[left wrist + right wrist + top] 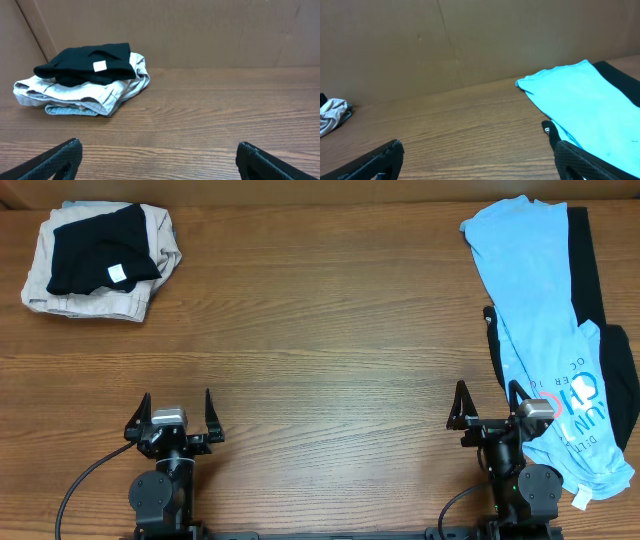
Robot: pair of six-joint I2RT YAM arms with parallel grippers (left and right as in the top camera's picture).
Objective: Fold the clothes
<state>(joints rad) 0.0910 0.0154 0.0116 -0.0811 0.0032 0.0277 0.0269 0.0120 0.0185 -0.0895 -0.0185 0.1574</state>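
Observation:
A large light blue T-shirt [545, 310] with dark blue and red lettering lies crumpled along the table's right side, over a long plain black garment [585, 265]. Both show in the right wrist view, the shirt [580, 105] in front of the black garment [620, 80]. My right gripper [488, 398] is open and empty at the front right, its right finger at the shirt's edge [480, 155]. My left gripper [178, 407] is open and empty at the front left, over bare wood [159, 155].
A folded pile sits at the back left: a black garment with a white tag [98, 248] on beige clothes [90, 295]. It also shows in the left wrist view [82, 80]. A brown wall stands behind the table.

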